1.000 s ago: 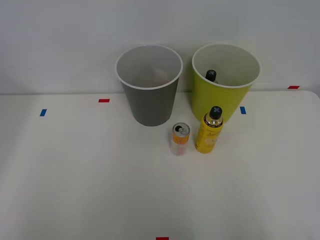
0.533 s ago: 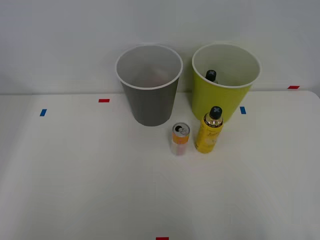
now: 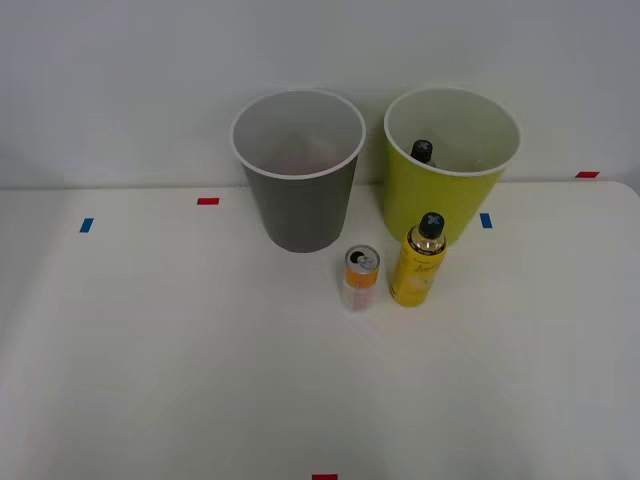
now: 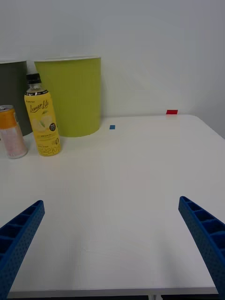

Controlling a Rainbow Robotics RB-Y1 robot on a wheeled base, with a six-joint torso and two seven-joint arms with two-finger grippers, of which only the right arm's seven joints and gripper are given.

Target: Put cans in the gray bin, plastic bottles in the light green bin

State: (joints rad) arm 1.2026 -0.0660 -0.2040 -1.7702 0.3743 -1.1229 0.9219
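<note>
The right pincer point(image 4: 112, 248) hovers over bare white bench point(image 3: 200, 380), its blue ribbed fingers point(image 4: 18, 234) spread wide apart and holding nothing. The slim orange-and-white can point(image 3: 361, 279) and the yellow black-capped plastic bottle point(image 3: 418, 262) stand upright just beside each other, well apart from the pincer, before the dark gray round bin point(image 3: 298, 170) and the lime-green round bin point(image 3: 450, 165). A second black bottle cap point(image 3: 422, 150) shows inside the lime-green bin.

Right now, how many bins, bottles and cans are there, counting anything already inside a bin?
Bins: 2, the gray bin and the light green bin.
Plastic bottles: 2, one standing on the table, one inside the light green bin.
Cans: 1, the can on the table.
Total: 5.
</note>
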